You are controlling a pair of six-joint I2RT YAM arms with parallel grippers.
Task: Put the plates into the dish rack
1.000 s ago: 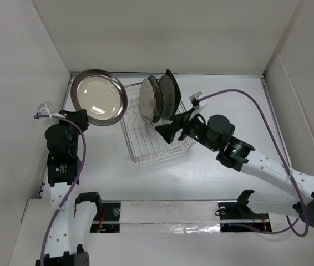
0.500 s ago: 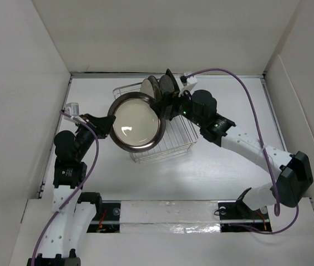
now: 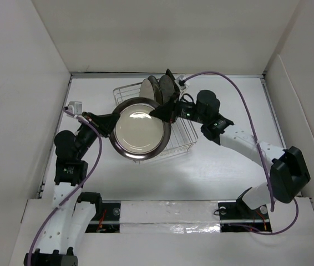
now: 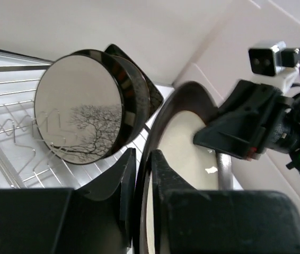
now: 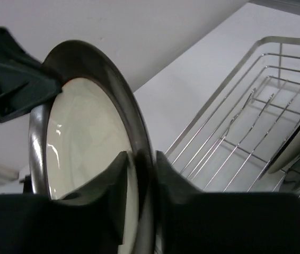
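L gripper [image 3: 114,119] & R gripper [image 3: 156,112] clamp cream plate [image 3: 140,130] – at rack [image 3: 182,138].

1) dish rack [image 3: 183,139]: silver wire basket, upright dividers.
2) Rear of rack: 4 plates on edge, packed close. Frontmost: round plate [image 4: 78,108] w/ bare-tree print. Behind it: 2 more round plates [image 4: 133,100]. Rearmost: square dark plate [image 4: 151,94].
3) cream plate [image 3: 140,128]: dark glossy rim, tilted, over rack's front-left. Contact w/ rack not discernible.
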